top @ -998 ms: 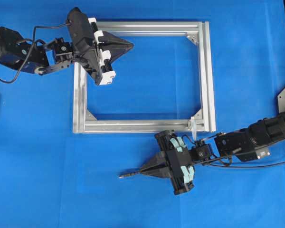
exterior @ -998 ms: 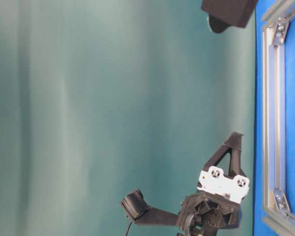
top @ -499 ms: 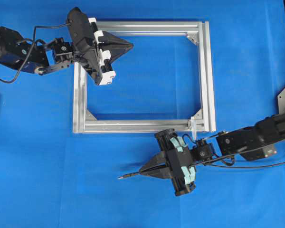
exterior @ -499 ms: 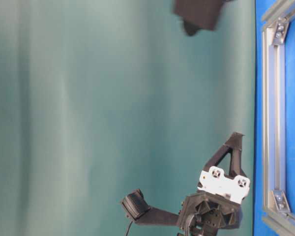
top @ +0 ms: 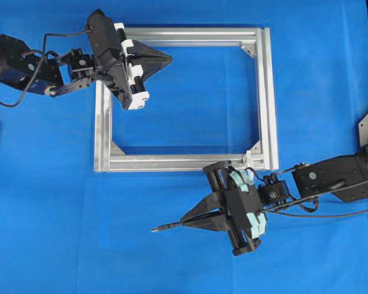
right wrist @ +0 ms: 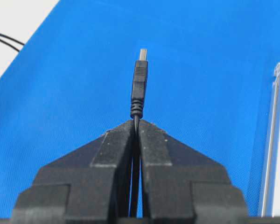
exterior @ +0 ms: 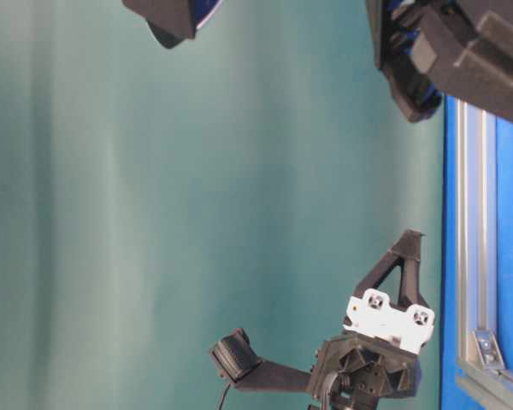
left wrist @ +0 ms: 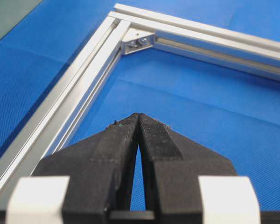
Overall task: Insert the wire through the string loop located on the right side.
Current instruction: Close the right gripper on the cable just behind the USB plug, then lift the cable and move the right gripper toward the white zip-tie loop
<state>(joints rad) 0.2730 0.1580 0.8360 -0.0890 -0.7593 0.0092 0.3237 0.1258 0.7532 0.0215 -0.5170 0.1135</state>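
The wire (right wrist: 139, 88) is clamped between the closed jaws of the right gripper (top: 185, 221), with its plug end projecting straight out past the fingertips; in the overhead view the plug tip points toward the left of the picture, over bare blue table covering (top: 61, 245), and sits well below the lower rail of the aluminium frame (top: 178, 162). In the right wrist view the cable runs down the seam between the two black fingers (right wrist: 107, 149), the moulded plug body stands clear of the tips, and a small metal connector caps its end. The string loop (top: 248, 160) – a small whitish piece – stands at the frame's lower right corner, just beside the right gripper's body and behind the direction in which the plug points; wire and loop are apart. The left gripper (top: 169, 59) is fully closed with nothing between its jaws – in the left wrist view the two tips meet in a point above the blue surface inside the frame. In the overhead view it hovers over the frame's upper left corner, pointing toward the right. In the table-level view the left gripper's white-and-black body shows low in the picture, and dark parts of the right arm cross the top edge.
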